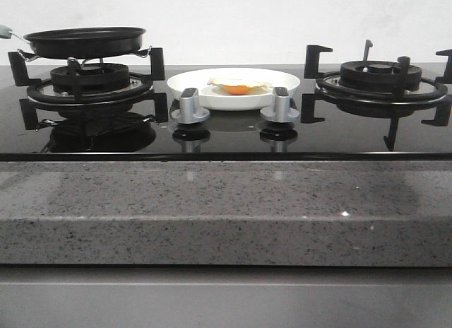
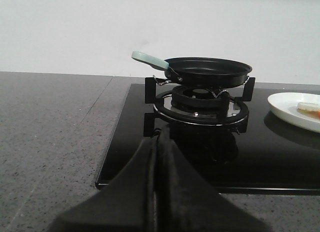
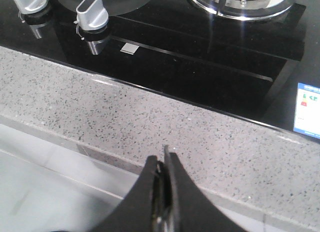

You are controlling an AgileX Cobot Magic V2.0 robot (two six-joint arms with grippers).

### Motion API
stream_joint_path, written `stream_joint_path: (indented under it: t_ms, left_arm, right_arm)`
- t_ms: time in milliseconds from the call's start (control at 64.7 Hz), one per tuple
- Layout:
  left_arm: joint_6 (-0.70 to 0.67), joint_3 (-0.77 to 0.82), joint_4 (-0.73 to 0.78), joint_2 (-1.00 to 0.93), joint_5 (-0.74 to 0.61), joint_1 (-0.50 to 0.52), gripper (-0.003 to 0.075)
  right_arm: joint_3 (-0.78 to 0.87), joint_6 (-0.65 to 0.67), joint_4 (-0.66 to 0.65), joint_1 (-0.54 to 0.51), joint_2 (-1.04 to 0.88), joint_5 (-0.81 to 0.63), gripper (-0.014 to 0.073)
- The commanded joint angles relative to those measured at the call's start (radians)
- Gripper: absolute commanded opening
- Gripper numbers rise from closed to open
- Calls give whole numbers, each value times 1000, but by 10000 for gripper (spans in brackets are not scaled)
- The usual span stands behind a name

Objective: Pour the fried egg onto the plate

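The fried egg [image 1: 239, 86], pale white with an orange yolk, lies on the white plate [image 1: 191, 81] at the middle back of the black hob. The plate's edge and a bit of the egg show in the left wrist view [image 2: 287, 108]. The black frying pan [image 1: 85, 42] with a pale green handle [image 2: 148, 59] sits on the left burner and looks empty. My left gripper [image 2: 158, 134] is shut and empty, in front of the left burner, apart from the pan. My right gripper [image 3: 165, 154] is shut and empty over the granite counter's front edge. Neither gripper shows in the front view.
The right burner grate [image 1: 381, 80] stands bare. Two silver knobs [image 1: 190, 107] [image 1: 280, 105] stand in front of the plate. The speckled granite counter [image 1: 226, 208] runs along the front. A small label [image 3: 307, 109] is stuck on the hob's corner.
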Motion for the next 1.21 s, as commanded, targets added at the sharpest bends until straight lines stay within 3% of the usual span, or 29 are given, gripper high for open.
stream_joint_path:
  t_ms: [0, 232, 371, 681, 1191]
  left_arm:
    - [-9, 6, -11, -18, -78, 3, -19]
    - [-9, 6, -11, -18, -78, 3, -19]
    - [-9, 6, -11, -18, -78, 3, -19]
    - [-9, 6, -11, -18, -78, 3, -19]
    - [-9, 6, -11, -18, -78, 3, -19]
  right_arm:
    - [11, -12, -54, -4, -26, -135, -69]
    - [315, -12, -101, -102, -238, -591, -69]
    - [489, -12, -101, -159, -357, -768, -69]
    - [669, -11, -96, -246, -481, -896, -69]
    - [667, -1, -25, -260, -480, -870, -69]
